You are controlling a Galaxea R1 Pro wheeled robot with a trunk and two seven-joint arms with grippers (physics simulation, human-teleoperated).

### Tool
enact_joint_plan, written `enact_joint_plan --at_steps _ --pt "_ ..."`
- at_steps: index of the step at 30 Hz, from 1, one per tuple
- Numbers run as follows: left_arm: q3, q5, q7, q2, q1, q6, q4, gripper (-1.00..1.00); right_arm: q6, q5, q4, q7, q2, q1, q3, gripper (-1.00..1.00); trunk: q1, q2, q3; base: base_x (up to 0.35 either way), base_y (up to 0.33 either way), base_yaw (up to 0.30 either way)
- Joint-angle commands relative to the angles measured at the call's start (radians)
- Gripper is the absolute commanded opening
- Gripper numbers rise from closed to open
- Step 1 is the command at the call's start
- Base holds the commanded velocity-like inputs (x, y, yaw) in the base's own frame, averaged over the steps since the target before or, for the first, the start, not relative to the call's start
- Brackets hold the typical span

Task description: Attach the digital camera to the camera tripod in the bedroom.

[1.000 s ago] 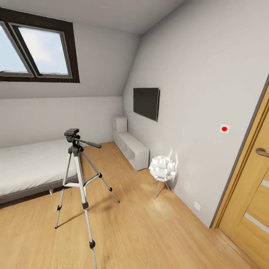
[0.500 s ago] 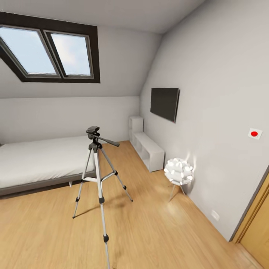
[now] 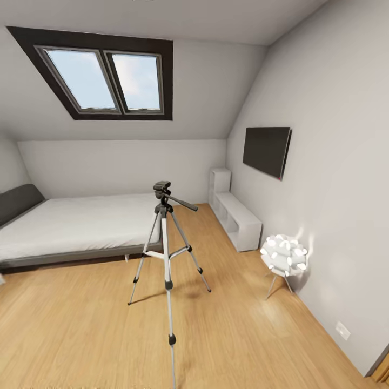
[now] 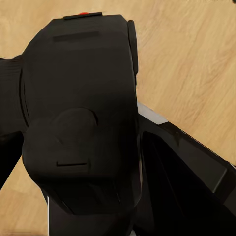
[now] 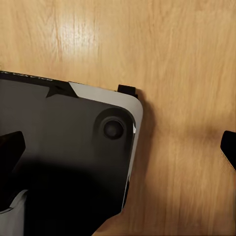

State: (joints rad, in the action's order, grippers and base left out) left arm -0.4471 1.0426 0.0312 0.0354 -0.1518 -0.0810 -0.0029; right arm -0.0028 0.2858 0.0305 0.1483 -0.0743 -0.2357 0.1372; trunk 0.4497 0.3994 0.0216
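The camera tripod (image 3: 165,244) stands on the light wood floor in the middle of the bedroom in the head view, legs spread, its dark head (image 3: 162,189) bare with the pan handle pointing right. In the left wrist view the black digital camera (image 4: 78,98) looms very close, its red button (image 4: 84,14) just visible at one edge, with my left gripper (image 4: 73,128) shut on it. My right gripper (image 5: 119,147) is open with nothing between its fingertips (image 5: 10,147), hanging over the robot's dark base panel (image 5: 59,147) and the floor.
A low bed (image 3: 75,227) lies behind and left of the tripod. White cube shelves (image 3: 237,219) and a black TV (image 3: 266,150) line the right wall, with a white ball lamp (image 3: 283,256) near it. Bare wood floor (image 3: 81,335) surrounds the tripod.
The head view has swung left: the tripod now sits near the centre and looks a little smaller, more of the bed shows, and the wooden door has slid out at the right.
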Motion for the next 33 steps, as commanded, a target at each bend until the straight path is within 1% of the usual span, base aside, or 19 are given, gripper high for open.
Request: enact_joint_plan --at_steps 1,33 --pt "-0.008 0.004 0.003 0.000 0.000 -0.002 0.000 -1.00 -0.001 0.009 0.002 0.002 -0.001 -0.001 0.009 1.00 0.000 0.001 0.000 0.000 0.000 0.300" --pt "-0.008 0.004 0.002 0.001 0.000 -0.003 0.000 -1.00 0.001 0.006 0.002 0.002 -0.001 -0.001 0.009 1.00 0.000 0.001 0.000 0.000 0.000 0.300"
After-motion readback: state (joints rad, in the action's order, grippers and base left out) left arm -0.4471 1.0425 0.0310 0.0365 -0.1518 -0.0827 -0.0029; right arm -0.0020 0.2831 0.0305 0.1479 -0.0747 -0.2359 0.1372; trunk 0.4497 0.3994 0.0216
